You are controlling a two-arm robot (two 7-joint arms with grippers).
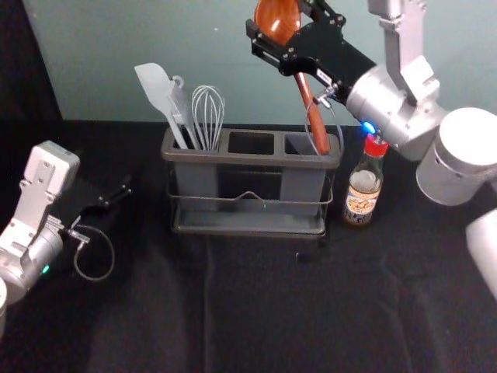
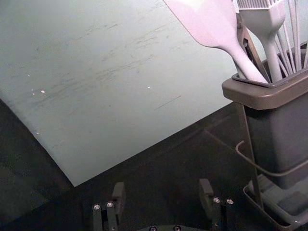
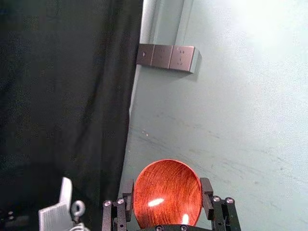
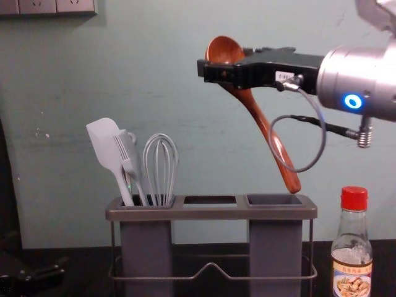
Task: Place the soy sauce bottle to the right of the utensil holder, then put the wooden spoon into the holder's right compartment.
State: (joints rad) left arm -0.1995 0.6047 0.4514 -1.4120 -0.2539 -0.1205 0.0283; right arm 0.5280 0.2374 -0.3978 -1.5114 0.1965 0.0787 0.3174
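My right gripper [image 1: 272, 35] is shut on the bowl of the wooden spoon [image 1: 311, 109], above the utensil holder [image 1: 233, 158]. In the right wrist view, the spoon's bowl [image 3: 167, 192] sits between the fingers of the right gripper [image 3: 167, 197]. The chest view has the spoon [image 4: 263, 124] tilted, handle tip down over the right end of the holder [image 4: 210, 213], by the right compartment's opening. Upright to the holder's right stands the soy sauce bottle [image 1: 363, 186]. My left gripper [image 1: 120, 196] is low at the holder's left; the left wrist view has the left gripper [image 2: 163, 197] open and empty.
A spatula [image 4: 105, 145], a brush [image 4: 128, 154] and a whisk [image 4: 160, 164] stand in the holder's left compartment. Its middle compartment [image 1: 251, 143] has nothing visible in it. Behind the black-covered table [image 1: 256, 311] rises a pale wall [image 1: 155, 39].
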